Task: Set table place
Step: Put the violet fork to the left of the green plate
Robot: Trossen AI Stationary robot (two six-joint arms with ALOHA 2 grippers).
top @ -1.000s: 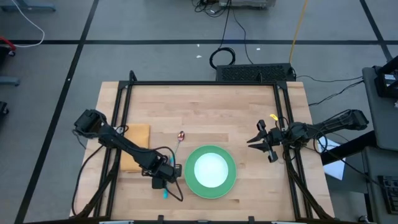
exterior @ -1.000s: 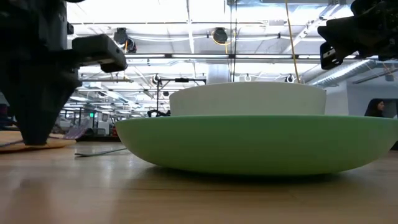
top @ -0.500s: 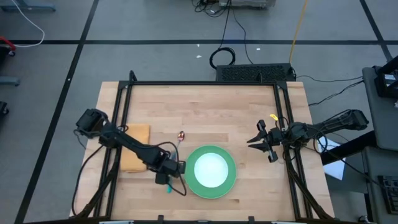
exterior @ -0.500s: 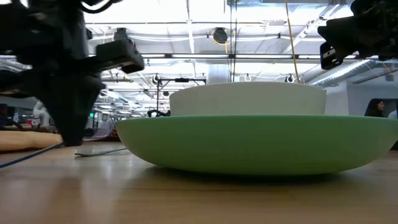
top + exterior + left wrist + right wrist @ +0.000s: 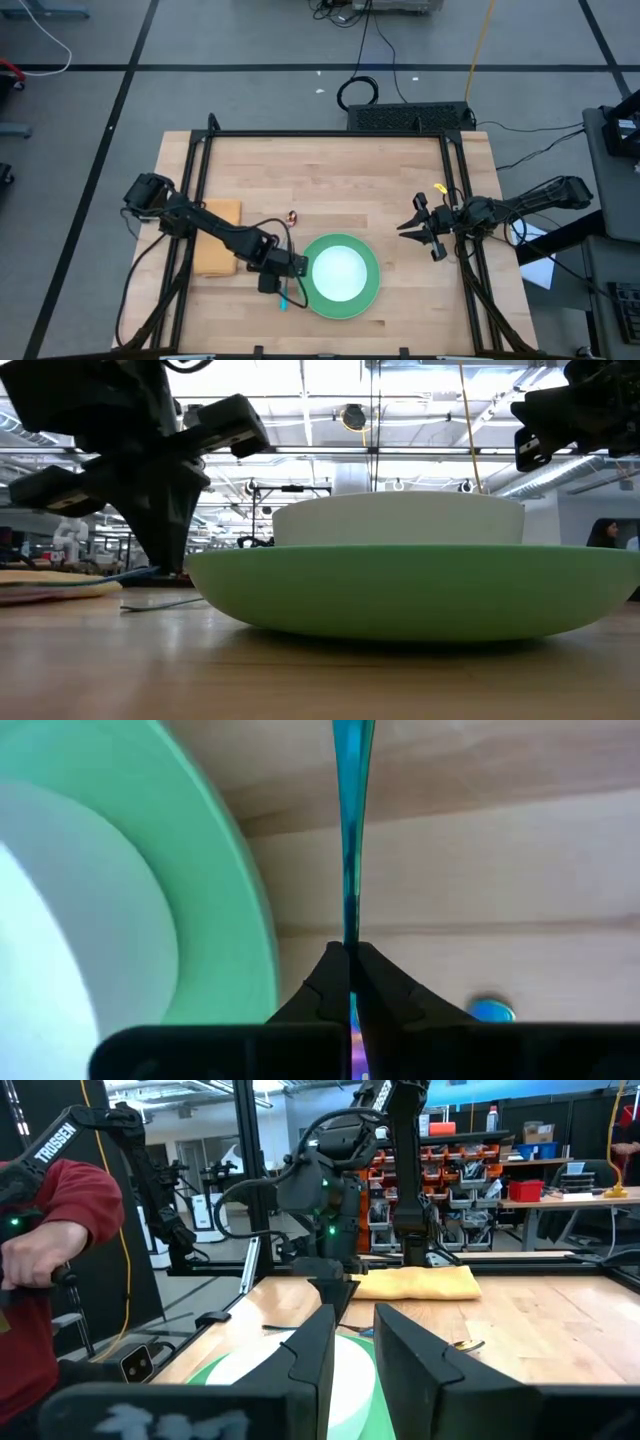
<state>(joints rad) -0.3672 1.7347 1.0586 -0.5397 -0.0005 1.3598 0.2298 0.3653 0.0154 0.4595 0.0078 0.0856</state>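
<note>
Fork-placing step: left claw [image 5: 283,290] pinches the blue-handled fork [image 5: 352,850] at the green plate's [image 5: 368,296] eight o'clock (right claw [image 5: 408,228] idles part-open, empty); next, lower and release.

I see the green plate [image 5: 341,276] near the front edge of the light-wood table [image 5: 330,170], white bowl [image 5: 339,271] centred on it. The blue-handled fork [image 5: 283,298] is just left of the plate, pinched by the left gripper [image 5: 285,282]; spoon [image 5: 291,217] behind-left; tan cloth [image 5: 216,238] farther left.
</note>
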